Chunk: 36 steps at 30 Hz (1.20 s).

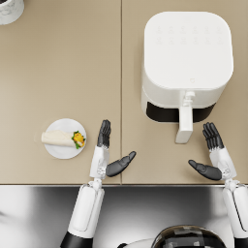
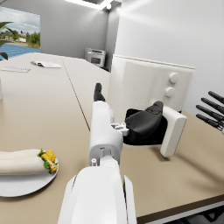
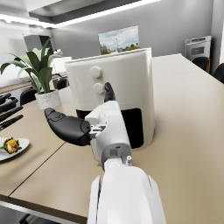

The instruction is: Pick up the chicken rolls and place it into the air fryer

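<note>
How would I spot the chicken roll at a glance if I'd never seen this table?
Start from the big white air fryer on the tan table, then look across toward the robot's left hand. Just beyond that hand sits a small round white plate. The chicken roll lies on it: a pale wrap with yellow and green filling at one end, the only food there.

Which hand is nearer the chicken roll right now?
Left. The left hand hovers just beside the plate holding the chicken roll; the right hand is across the table, past the air fryer handle.
</note>
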{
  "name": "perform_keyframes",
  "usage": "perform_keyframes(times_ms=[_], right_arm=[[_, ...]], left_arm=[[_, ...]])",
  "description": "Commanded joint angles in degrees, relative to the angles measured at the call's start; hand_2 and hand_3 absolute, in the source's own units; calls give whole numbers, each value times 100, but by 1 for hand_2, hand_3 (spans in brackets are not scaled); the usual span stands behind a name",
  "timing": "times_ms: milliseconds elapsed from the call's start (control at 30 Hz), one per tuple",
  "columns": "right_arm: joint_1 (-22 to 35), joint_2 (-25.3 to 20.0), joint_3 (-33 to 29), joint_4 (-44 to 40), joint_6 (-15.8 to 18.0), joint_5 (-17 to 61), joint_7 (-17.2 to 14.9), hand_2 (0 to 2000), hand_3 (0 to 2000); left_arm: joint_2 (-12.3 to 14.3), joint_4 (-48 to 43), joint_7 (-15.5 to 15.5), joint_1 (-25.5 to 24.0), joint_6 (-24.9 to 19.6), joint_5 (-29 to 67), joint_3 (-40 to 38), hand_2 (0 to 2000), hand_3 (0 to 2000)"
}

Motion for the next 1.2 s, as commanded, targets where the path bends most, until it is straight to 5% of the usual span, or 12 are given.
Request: perform_keyframes(times_ms=[33, 933, 1033, 1200], right_arm=[[0, 0, 0, 0, 0, 0, 0, 0, 0], [10, -6, 172, -93, 0, 0, 0, 0, 0], [41, -78, 36, -8, -361, 0, 365, 0, 0], [4, -152, 13, -44, -532, 250, 538, 0, 0]], left_arm=[[0, 0, 0, 0, 0, 0, 0, 0, 0], [6, 93, 0, 10, 0, 0, 171, 0, 0], [10, -41, -364, -93, -365, 0, -172, 0, 0], [40, -135, -536, -258, -538, 0, -691, 0, 0]])
